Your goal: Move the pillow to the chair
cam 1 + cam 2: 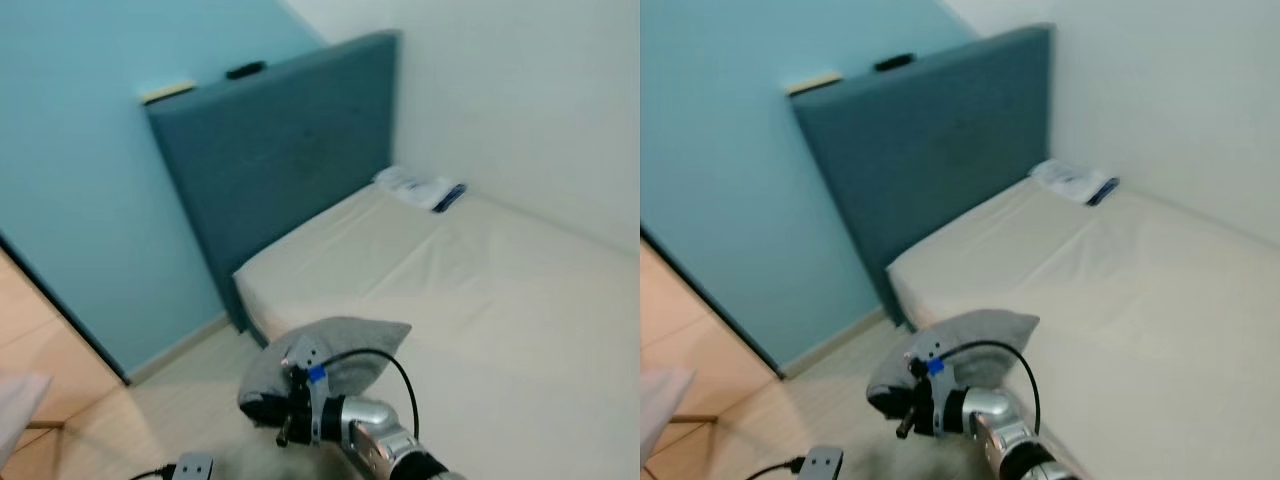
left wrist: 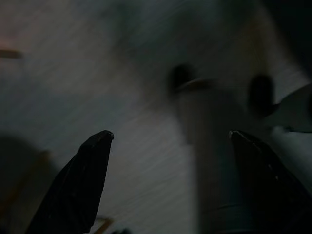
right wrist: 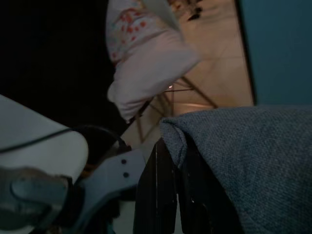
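A grey woven pillow (image 1: 345, 345) hangs in the air over the bed's near corner, and my right gripper (image 1: 285, 410) is shut on its lower end. In the right wrist view the pillow (image 3: 253, 161) bulges over the black fingers (image 3: 163, 195) that pinch its edge. Beyond it, a pale pink cushion with red spots (image 3: 141, 63) rests on the chair with wooden legs. Its pale edge (image 1: 18, 400) shows at the far left in the left eye view. My left gripper (image 2: 170, 132) hangs open over blurred dark floor, holding nothing.
The bed (image 1: 480, 300) with a cream sheet spreads to the right, with a dark blue headboard (image 1: 280, 150) against the teal wall. A folded white and blue cloth (image 1: 420, 188) lies at the bed's head. Pale wooden floor (image 1: 180, 400) runs to the left.
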Controlling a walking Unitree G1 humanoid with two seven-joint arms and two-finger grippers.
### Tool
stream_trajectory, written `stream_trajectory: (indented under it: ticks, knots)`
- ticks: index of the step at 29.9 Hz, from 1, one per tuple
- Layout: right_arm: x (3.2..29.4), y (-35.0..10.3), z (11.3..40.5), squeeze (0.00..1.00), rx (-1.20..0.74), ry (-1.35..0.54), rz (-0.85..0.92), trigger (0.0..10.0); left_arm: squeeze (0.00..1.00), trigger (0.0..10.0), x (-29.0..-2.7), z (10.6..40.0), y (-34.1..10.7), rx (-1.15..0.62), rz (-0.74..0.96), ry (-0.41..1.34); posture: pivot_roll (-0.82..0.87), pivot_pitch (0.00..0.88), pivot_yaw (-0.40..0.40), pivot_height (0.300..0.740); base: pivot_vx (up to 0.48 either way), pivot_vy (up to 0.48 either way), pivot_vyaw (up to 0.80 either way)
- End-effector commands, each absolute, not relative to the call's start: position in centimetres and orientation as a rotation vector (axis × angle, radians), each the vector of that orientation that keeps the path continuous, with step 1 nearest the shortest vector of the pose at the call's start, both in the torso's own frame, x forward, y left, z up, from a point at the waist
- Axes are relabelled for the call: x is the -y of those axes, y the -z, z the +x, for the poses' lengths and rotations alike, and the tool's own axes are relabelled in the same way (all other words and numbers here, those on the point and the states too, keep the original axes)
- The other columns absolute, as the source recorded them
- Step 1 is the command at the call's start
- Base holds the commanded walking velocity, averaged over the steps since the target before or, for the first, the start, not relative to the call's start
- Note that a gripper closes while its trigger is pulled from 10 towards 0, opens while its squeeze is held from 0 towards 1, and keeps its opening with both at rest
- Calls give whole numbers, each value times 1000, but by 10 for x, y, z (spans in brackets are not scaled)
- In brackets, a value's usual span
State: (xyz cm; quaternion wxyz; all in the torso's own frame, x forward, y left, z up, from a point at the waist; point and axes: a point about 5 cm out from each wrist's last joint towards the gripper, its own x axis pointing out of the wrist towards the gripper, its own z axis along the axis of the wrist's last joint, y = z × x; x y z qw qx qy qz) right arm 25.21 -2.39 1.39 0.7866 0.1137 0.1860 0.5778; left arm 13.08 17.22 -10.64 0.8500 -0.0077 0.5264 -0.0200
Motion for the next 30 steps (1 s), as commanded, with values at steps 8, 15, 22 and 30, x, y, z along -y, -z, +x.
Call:
stream_trajectory:
  ticks: [8,15,22,30]
  knots:
    - [16,-15,258,0,-458,-1145,374,10000,0,10000,-178,130,106,-1114,1,37,-138,24,31,740,0,0,769]
    - [60,20,252,0,-645,-841,263,10000,0,10000,-176,132,106,-1107,-6,33,-119,12,14,740,0,0,769]
    - [107,47,241,0,-814,-503,136,10000,0,10000,-177,127,107,-1118,-18,14,-100,15,6,740,0,0,769]
    - [134,65,221,0,-937,-386,-4,10000,0,10000,-177,124,108,-1123,-35,-6,-77,19,-6,740,0,0,769]
